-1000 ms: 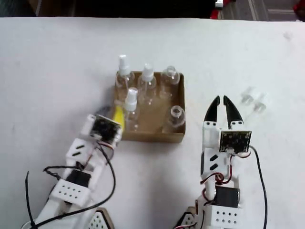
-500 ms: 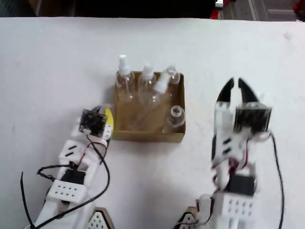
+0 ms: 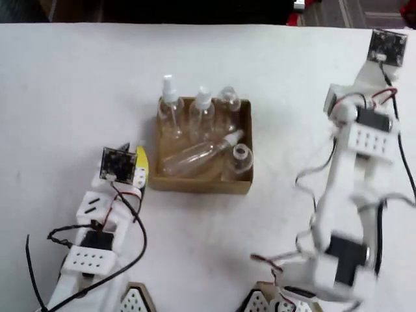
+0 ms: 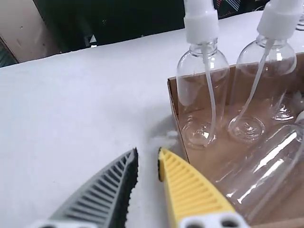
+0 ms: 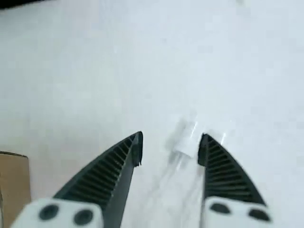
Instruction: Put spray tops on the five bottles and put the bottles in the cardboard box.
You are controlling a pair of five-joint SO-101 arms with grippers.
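My left gripper (image 4: 148,154), parted and empty, sits just left of the central cardboard box (image 3: 203,185). It holds five bottles (image 3: 170,114), one lying flat (image 3: 195,156). My right gripper (image 5: 171,140) gapes over two spray tops (image 5: 184,140). Bare table (image 3: 65,78) lies all round.

Cardboard box (image 3: 203,185), four clear bottles (image 3: 202,116) upright inside, one capped bottle (image 3: 195,156) lying diagonally

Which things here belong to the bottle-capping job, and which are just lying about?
Job: cardboard box; two upright capped bottles; capped bottle lying down; two uncapped bottles; two loose spray tops; left gripper; right gripper.
Just there: white table; arm cables.
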